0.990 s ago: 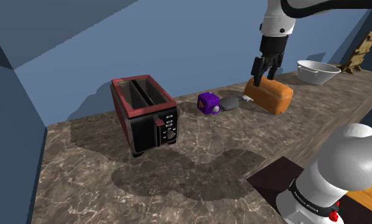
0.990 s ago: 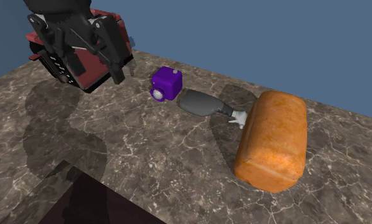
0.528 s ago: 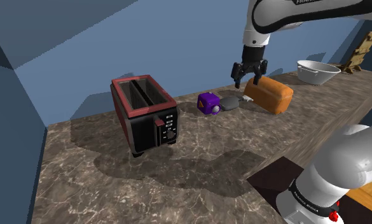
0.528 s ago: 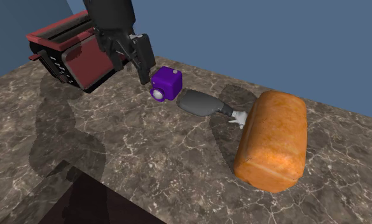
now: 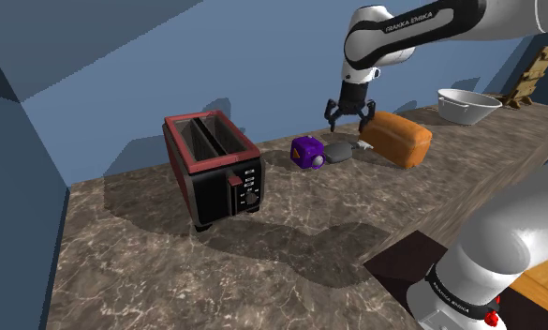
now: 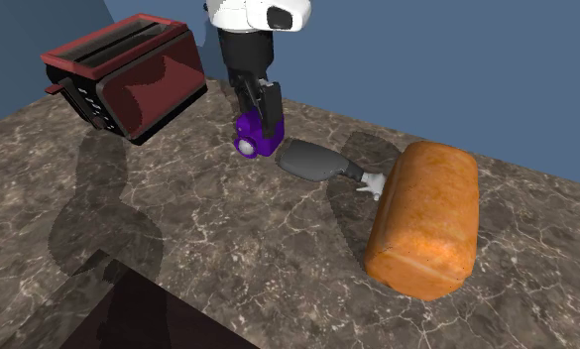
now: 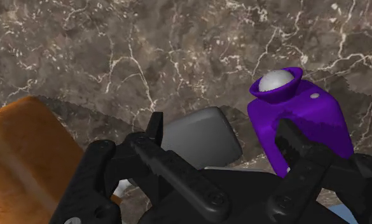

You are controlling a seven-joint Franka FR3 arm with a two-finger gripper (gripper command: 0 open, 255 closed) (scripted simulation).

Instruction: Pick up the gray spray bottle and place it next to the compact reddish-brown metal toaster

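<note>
The gray spray bottle (image 5: 340, 150) lies on its side on the brown marbled surface (image 5: 290, 225). In the shoulder view it sits at 3 o'clock from the toaster (image 5: 214, 169) and well apart from it, with a purple block (image 5: 308, 151) between the two, just beside the bottle's base. The toaster is dark red with a black front panel and stands upright with its two slots facing up.

In the second exterior view, the bottle (image 6: 309, 160) points its white nozzle (image 6: 370, 183) toward 4 o'clock, just beside the near end of an orange-brown bread loaf (image 6: 424, 218).

The gripper (image 5: 348, 119) hangs above the bottle, at 12 o'clock from it in the shoulder view. Its black fingers are spread apart and hold nothing. In the second exterior view the gripper (image 6: 263, 124) stands in front of the purple block (image 6: 250, 142), at 10 o'clock from the bottle's body and clear of it.

In the wrist view the gripper (image 7: 221, 127) looks down on the bottle's gray body (image 7: 197, 137), which shows between the two separated fingers (image 7: 154, 130) without touching either. The purple block (image 7: 302, 118), with a white knob on it, lies beside one finger, and the loaf (image 7: 19, 153) lies beyond the other.

In the shoulder view a pale bowl (image 5: 468, 105) rests at 2 o'clock from the loaf (image 5: 396, 139).
</note>
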